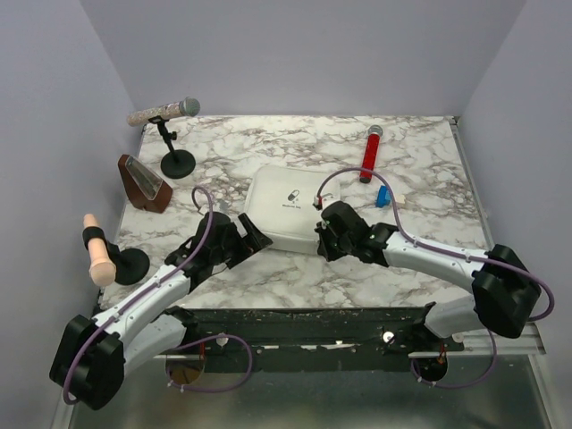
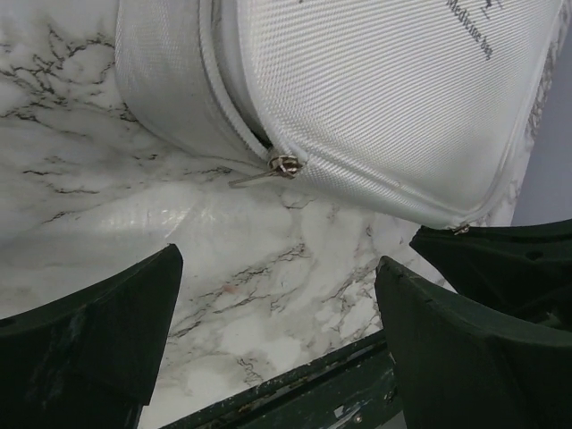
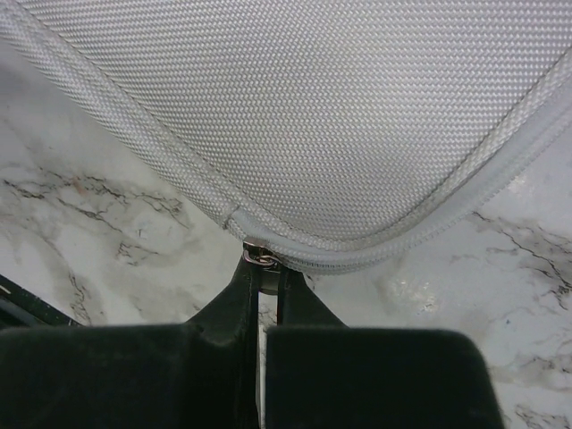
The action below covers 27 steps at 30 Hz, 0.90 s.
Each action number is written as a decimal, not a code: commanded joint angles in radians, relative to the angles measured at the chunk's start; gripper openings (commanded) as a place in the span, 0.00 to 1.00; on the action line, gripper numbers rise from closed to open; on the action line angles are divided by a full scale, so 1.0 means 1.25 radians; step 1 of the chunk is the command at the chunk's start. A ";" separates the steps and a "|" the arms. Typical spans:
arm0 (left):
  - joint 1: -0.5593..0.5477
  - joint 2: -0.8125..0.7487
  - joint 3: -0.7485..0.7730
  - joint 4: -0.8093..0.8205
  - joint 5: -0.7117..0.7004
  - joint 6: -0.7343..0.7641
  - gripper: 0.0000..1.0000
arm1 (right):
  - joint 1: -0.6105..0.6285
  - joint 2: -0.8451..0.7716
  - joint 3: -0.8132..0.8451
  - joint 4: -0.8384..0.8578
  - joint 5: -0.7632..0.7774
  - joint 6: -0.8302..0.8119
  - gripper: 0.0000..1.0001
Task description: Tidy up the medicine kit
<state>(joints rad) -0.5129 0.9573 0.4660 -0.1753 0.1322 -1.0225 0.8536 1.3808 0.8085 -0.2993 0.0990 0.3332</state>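
Note:
The medicine kit (image 1: 286,210) is a pale grey-white woven zip case with rounded corners and a pill mark on top, lying shut mid-table. My right gripper (image 1: 323,237) is at its front right corner; in the right wrist view it (image 3: 266,268) is shut on a metal zipper pull (image 3: 261,257) at the kit's (image 3: 313,107) seam. My left gripper (image 1: 255,237) is open and empty at the front left corner. In the left wrist view it (image 2: 277,268) hangs over bare marble just short of the kit (image 2: 384,98), where a second zipper pull (image 2: 281,166) lies.
A red cylinder (image 1: 371,152) and a small blue item (image 1: 382,196) lie behind the kit on the right. A microphone on a stand (image 1: 165,112), a brown metronome (image 1: 143,183) and a peach handle on a black base (image 1: 98,250) stand at the left. The table's dark front rail (image 2: 295,384) is close.

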 commanded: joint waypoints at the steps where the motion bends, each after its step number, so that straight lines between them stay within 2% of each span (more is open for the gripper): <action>1: -0.002 -0.031 -0.036 0.032 -0.044 -0.054 0.99 | 0.014 0.022 0.044 -0.004 -0.015 0.012 0.01; 4: -0.002 -0.004 -0.046 0.134 -0.047 -0.068 0.99 | 0.034 0.035 0.062 0.001 -0.025 0.003 0.01; 11: 0.019 0.129 0.024 0.160 -0.091 -0.026 0.99 | 0.104 0.119 0.139 -0.006 -0.028 0.020 0.01; 14: 0.046 0.169 0.036 0.192 -0.098 -0.008 0.91 | 0.104 0.112 0.124 -0.017 0.008 0.040 0.01; 17: 0.087 0.234 0.055 0.215 -0.085 0.015 0.72 | 0.101 0.088 0.092 -0.037 0.062 0.045 0.01; 18: 0.101 0.260 0.065 0.218 -0.078 0.024 0.62 | 0.101 0.082 0.080 -0.045 0.079 0.046 0.01; 19: 0.112 0.281 0.074 0.219 -0.069 0.029 0.46 | 0.101 0.074 0.070 -0.053 0.096 0.050 0.01; 22: 0.143 0.331 0.091 0.242 -0.036 0.050 0.23 | 0.095 0.051 0.040 -0.071 0.134 0.065 0.01; 27: 0.162 0.386 0.143 0.211 -0.024 0.102 0.03 | 0.052 0.027 -0.004 -0.087 0.155 0.099 0.01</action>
<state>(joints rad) -0.3462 1.3834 0.6239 0.1364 0.1307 -1.0233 0.9688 1.4532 0.8608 -0.3153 0.1959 0.4145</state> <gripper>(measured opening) 0.123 0.046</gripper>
